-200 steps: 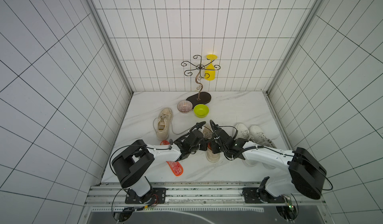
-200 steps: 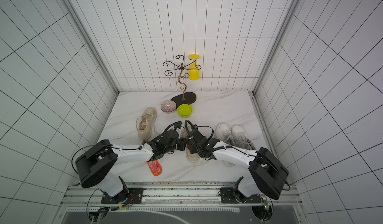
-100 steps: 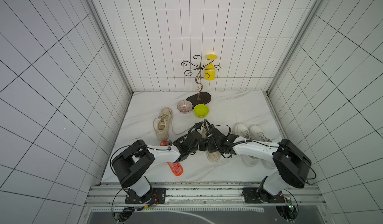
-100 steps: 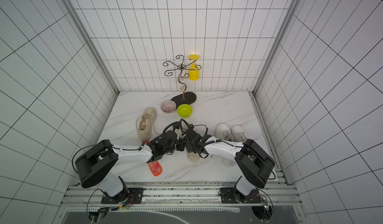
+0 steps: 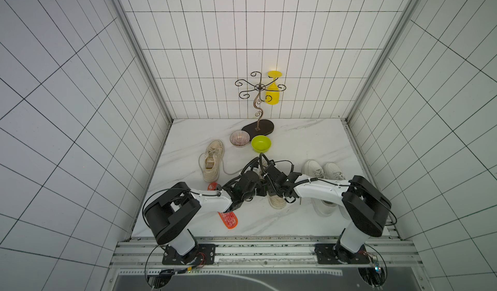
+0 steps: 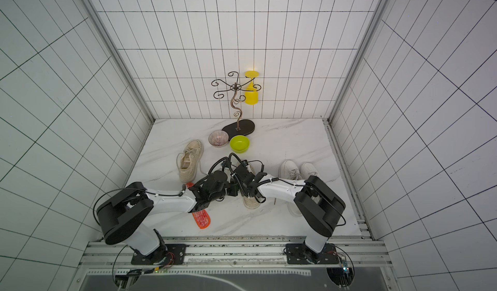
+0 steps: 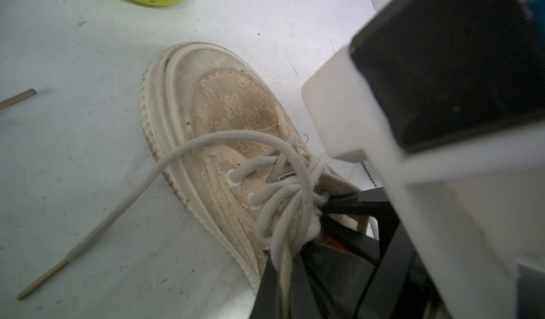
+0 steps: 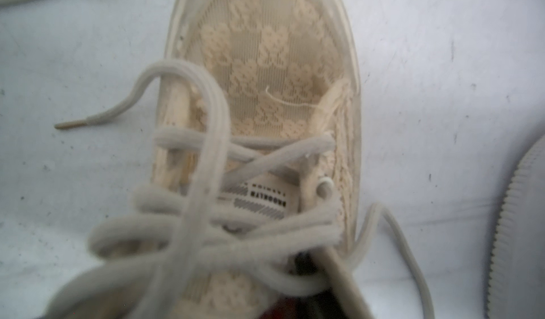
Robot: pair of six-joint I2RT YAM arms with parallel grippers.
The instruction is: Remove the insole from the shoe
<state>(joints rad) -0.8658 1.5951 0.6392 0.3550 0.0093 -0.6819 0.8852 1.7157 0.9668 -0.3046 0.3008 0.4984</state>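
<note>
The beige lace shoe (image 5: pixel 277 202) lies mid-table with its toe pointing to the back; both wrist views show it close up (image 7: pixel 230 111) (image 8: pixel 274 52). My left gripper (image 5: pixel 258 192) (image 7: pixel 280 279) is shut on the shoe's side wall by the collar, with laces draped over it. My right gripper (image 5: pixel 269 192) (image 8: pixel 306 276) reaches into the shoe's mouth under the laces. Its black fingers (image 7: pixel 354 205) stand close together there. A sliver of the orange insole (image 7: pixel 331 241) (image 8: pixel 283 308) shows inside the mouth. Laces and blur hide whether the fingers grip it.
A loose orange insole (image 5: pixel 228 218) lies under my left arm. A second beige shoe (image 5: pixel 213 160) lies at the left and a pair of white sneakers (image 5: pixel 322 174) at the right. Behind are a striped bowl (image 5: pixel 239 138), a green bowl (image 5: pixel 261 144) and a wire stand (image 5: pixel 257 127) with a yellow glass.
My right arm has swung in toward the shoe's mouth and pushed its fingers deeper under the laces; its jaws have narrowed. The left gripper has stayed shut at the shoe.
</note>
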